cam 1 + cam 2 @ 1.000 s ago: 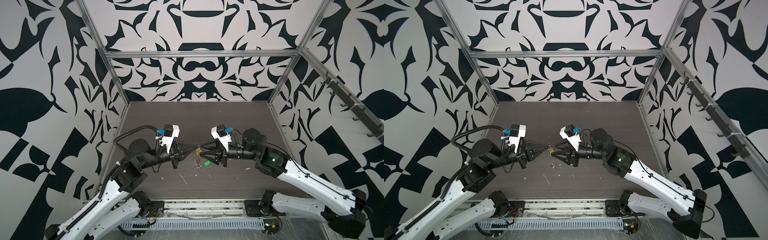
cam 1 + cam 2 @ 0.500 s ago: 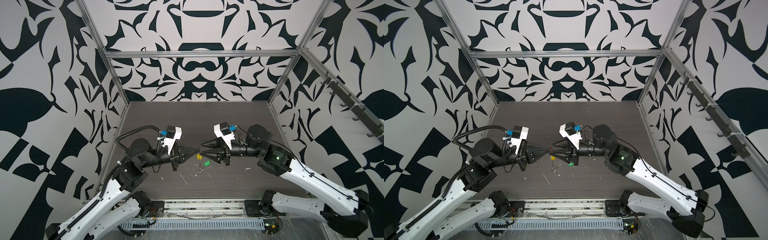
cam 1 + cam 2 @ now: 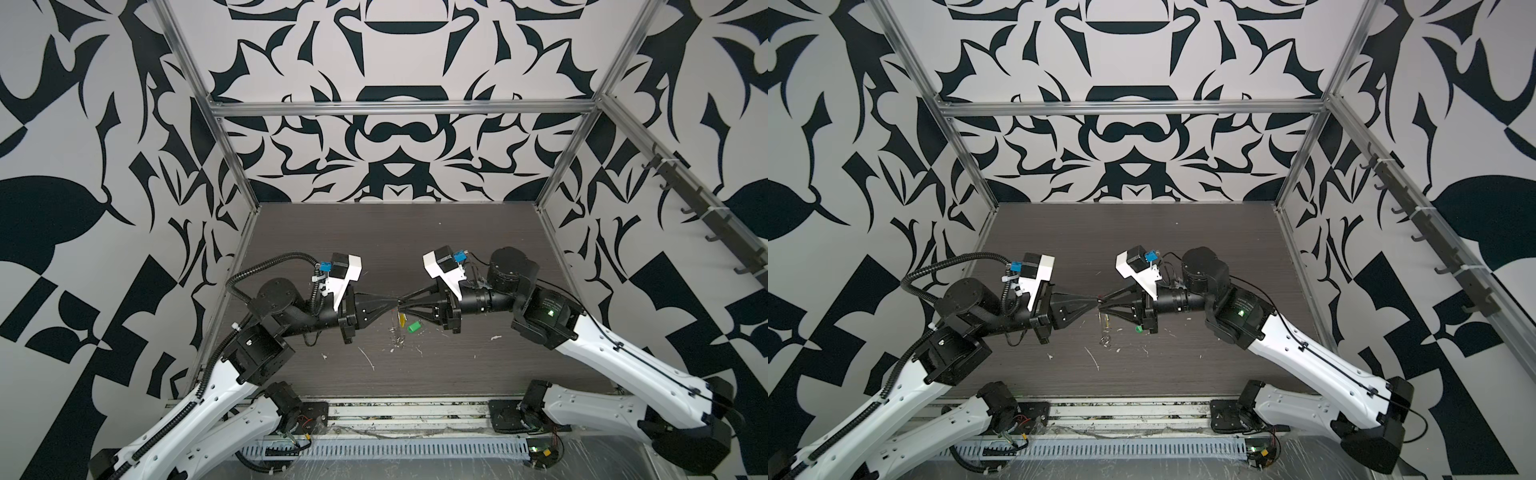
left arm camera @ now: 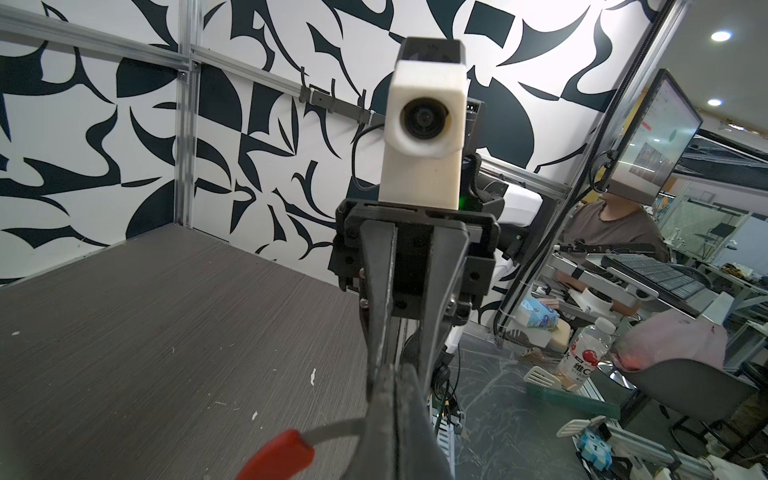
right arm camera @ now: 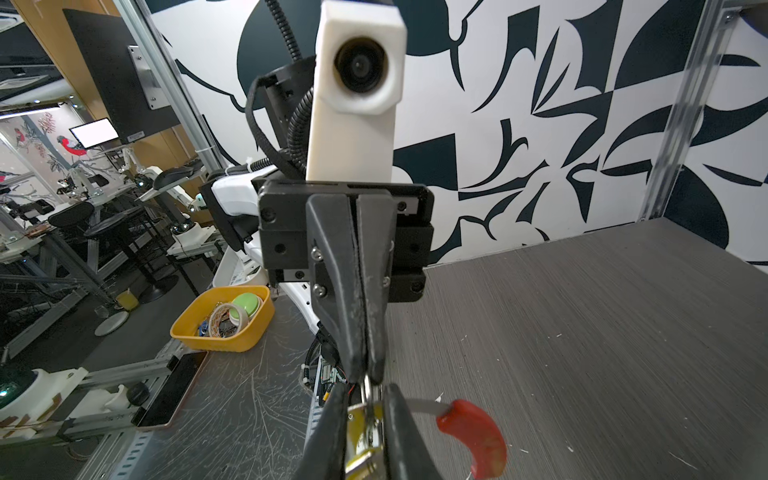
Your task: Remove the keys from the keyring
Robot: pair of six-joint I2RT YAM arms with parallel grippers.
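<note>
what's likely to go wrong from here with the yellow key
1. The left gripper pinches only the thin wire of the keyring at its tip; a tug may pull it free.
2. The right gripper is still part open around the yellow key, so it may slip or twist.
3. Both grippers meet tip to tip and may collide.

Both top views reach me evenly and softly lit, with faint shadows on the table [image 3: 415,241]. My wrist views bow at the edges. Up close the keyring [image 4: 277,457] blurs, and ceiling lamps [image 4: 721,36] glare.
</note>
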